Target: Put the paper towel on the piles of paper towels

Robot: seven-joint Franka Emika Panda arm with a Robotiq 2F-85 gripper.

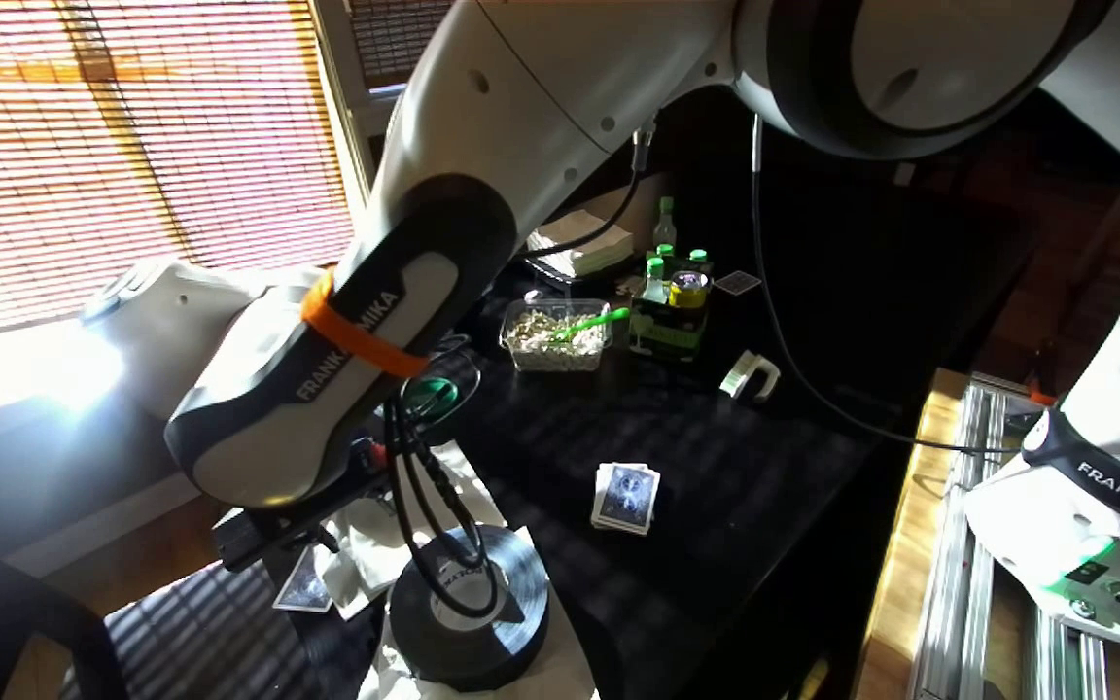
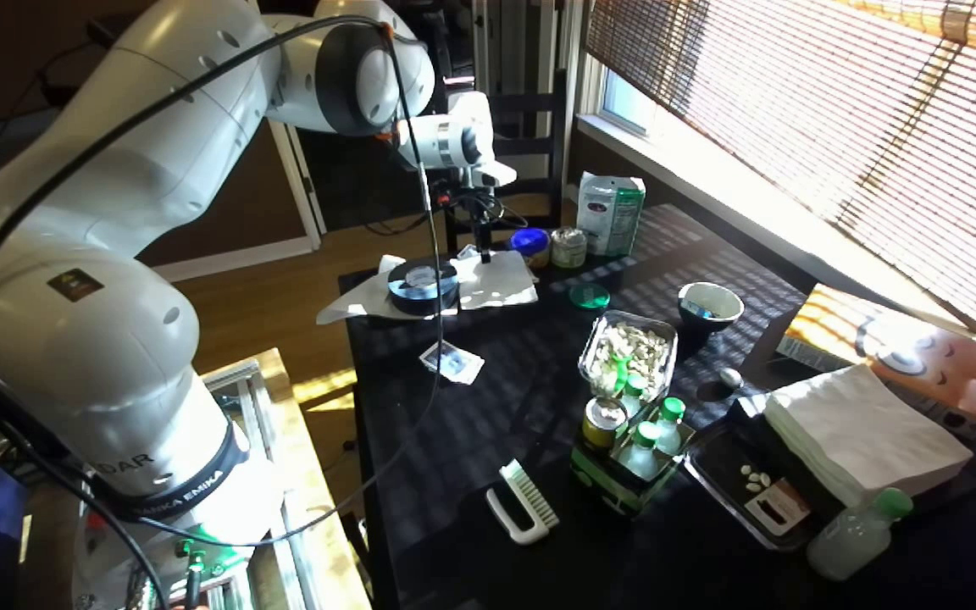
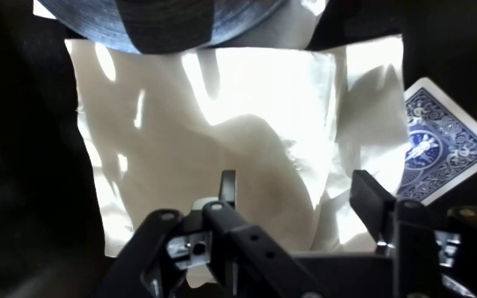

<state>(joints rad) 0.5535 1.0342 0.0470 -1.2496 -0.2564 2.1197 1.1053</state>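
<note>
Gripper (image 3: pixel 296 188) hanging over the paper towel (image 3: pixel 218 140), fingers spread wide, nothing pinched; whether the tips touch paper, I can't tell. Left to right now, in an exterior view: first the big tape roll (image 2: pixel 423 288), heavy-looking, sitting on another pale sheet (image 2: pixel 361 303). Right beside it, our target, that towel, spread on the table (image 2: pixel 488 440) beneath those fingers. Expect feather weight and no stiffness: it should crumple easily and tear under a hard tug. Look at the wrist view, a crease or edge runs up between the two fingers; that ought to be the spot to pinch! The tape roll seems to cover a sliver of one side, so a trapped margin could rip. On the towel's right, a playing card (image 3: pixel 449 140), one corner hidden by the paper; don't scoop it.

Now the room. Table's end sits close behind, a blue-lidded jar (image 2: pixel 530 247) just off the corner, so straight up looks the clean exit. Further right, traffic: the clear tub (image 2: pixel 593 341), then the bottle carton (image 2: pixel 611 493), its green-capped bottles (image 2: pixel 668 434) ready to snag a dangling sheet. Carry it high! Far right, there it is, the pile of paper towels (image 2: pixel 869 432), black tray (image 2: pixel 717 459) at its left, loose bottle (image 2: pixel 851 538) tight by its corner, open air above for the drop.
</note>
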